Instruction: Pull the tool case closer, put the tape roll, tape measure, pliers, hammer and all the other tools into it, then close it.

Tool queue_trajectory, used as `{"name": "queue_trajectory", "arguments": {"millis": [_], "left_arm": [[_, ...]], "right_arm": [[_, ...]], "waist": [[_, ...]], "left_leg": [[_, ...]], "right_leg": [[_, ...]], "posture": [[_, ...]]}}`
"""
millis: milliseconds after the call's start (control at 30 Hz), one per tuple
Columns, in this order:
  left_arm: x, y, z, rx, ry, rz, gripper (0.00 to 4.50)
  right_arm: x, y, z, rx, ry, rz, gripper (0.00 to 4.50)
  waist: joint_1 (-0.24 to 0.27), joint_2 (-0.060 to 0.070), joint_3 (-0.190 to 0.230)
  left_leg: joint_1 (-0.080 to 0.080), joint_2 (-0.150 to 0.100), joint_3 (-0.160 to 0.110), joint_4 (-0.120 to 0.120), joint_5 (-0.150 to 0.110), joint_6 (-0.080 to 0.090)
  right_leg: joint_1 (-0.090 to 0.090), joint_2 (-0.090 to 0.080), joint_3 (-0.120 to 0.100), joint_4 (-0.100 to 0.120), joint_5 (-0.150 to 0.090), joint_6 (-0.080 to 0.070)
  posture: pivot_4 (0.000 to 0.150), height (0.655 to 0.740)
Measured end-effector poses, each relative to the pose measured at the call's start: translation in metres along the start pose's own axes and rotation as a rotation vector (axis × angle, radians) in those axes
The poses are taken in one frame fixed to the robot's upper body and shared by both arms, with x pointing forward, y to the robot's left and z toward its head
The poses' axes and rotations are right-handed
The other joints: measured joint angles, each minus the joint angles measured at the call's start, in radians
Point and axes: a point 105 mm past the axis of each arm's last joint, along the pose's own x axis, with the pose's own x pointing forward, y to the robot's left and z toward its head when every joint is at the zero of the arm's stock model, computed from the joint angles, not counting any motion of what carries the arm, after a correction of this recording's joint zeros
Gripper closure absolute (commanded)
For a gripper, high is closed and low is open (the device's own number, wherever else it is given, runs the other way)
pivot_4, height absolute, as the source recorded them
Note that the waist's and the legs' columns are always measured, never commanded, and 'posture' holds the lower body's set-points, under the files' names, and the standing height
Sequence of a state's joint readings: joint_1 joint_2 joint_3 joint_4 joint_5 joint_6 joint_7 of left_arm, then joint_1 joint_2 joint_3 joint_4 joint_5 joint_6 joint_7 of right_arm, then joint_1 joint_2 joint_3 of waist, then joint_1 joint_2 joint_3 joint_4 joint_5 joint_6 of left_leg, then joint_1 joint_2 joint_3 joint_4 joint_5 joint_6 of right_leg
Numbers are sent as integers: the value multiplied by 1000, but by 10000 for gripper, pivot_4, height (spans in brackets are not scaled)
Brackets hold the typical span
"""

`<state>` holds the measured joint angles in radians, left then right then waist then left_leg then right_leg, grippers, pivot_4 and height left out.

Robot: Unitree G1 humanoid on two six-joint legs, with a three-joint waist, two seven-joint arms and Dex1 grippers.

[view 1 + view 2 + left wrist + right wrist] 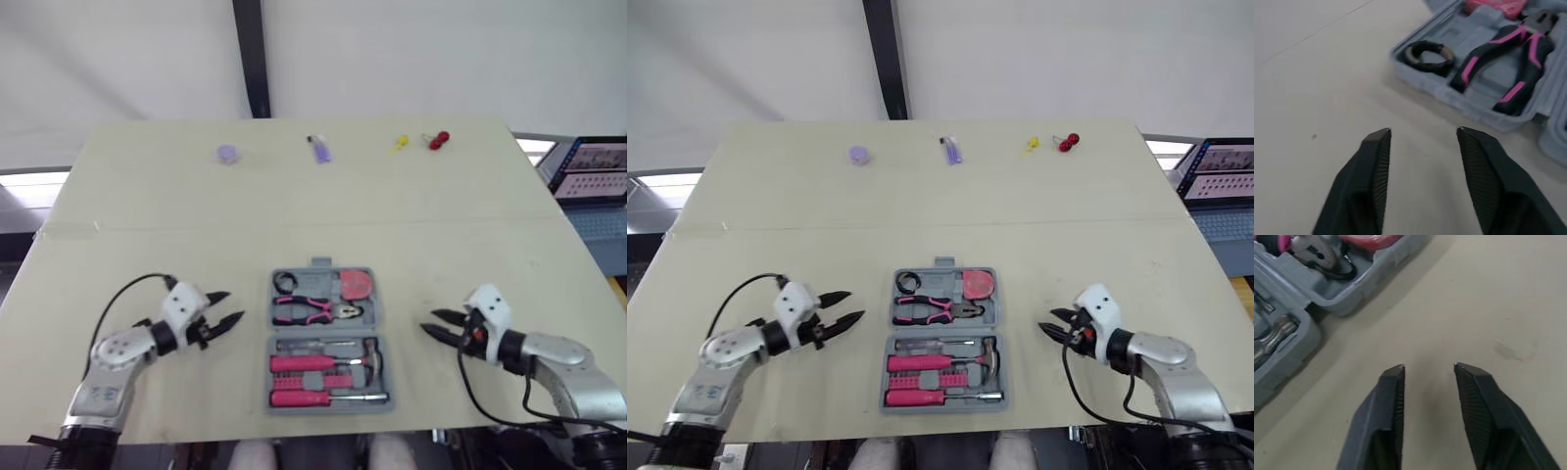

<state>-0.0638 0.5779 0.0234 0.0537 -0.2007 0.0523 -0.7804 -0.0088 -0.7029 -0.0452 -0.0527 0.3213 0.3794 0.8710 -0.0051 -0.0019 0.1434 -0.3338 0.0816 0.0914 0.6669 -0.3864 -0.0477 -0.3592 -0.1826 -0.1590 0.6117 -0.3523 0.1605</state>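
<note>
Plainly, the grey tool case lies open and flat on the pale worktop, close to its near edge and midway between the two arms. Its far half holds the black tape roll, the pink-and-black pliers and the round pink tape measure. Its near half holds the hammer and a pink-handled screwdriver among other tools.

The left jaws are spread and hold nothing, their black fingers pointing toward the case from the robot's left, a little apart from it. The right jaws are likewise spread and empty, their fingers aimed at the case from the other side, also apart from it.

From above, the head views give the whole layout. The left wrist view adds a close look at the tape roll seated in its corner pocket and the pliers lying in their moulded recess. The right wrist view shows the opposite wall of the case, the pliers' nose and a bit of the hammer's metal head.

Along the far side of the worktop sit four small items well apart from the case: a purple disc, a small purple object, a yellow piece and a red piece. A faint seam crosses the worktop. Behind it are a white wall, a dark upright post and a lit screen at the right.
</note>
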Motion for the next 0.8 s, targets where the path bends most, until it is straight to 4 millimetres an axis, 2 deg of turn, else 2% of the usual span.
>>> {"name": "queue_trajectory", "arguments": {"millis": [33,67,100,167,300,567,800], "left_arm": [[4,-5,-2,-10,16,-33,39152],[8,-11,-4,-20,31,-62,44256],[11,-17,-6,-31,39,-87,44783],[15,-25,-9,-51,55,-122,44783],[15,-27,-13,-70,75,-123,44783],[27,-39,-13,-115,75,-136,44783],[34,-43,-10,-143,64,-140,44783]], "right_arm": [[2,3,-2,-4,21,10,44806],[6,7,-2,-16,38,28,45000],[10,13,-2,-25,46,53,45000],[17,25,-1,-48,61,100,45000],[26,37,-2,-75,84,141,45000],[46,43,11,-113,59,171,45000],[50,46,14,-115,65,181,45000]], "waist": [[-2,0,0],[-4,0,0],[-5,0,0],[-2,1,0],[6,1,0],[4,0,0],[6,1,0]], "left_leg": [[0,0,0,-1,0,0],[0,0,0,0,0,0],[0,0,0,0,0,0],[-1,0,0,0,0,0],[-1,0,0,2,0,0],[-1,0,0,2,0,0],[-1,0,-1,3,0,0]], "right_leg": [[0,0,0,0,0,0],[-1,0,0,0,0,0],[-1,0,0,0,0,0],[-1,0,0,0,0,0],[0,0,0,0,0,0],[0,0,0,1,0,0],[0,0,0,1,0,0]], "posture": [[1500,7400],[1500,7400],[1500,7400],[1500,7400],[1500,7400],[1500,7400],[1500,7400]]}}
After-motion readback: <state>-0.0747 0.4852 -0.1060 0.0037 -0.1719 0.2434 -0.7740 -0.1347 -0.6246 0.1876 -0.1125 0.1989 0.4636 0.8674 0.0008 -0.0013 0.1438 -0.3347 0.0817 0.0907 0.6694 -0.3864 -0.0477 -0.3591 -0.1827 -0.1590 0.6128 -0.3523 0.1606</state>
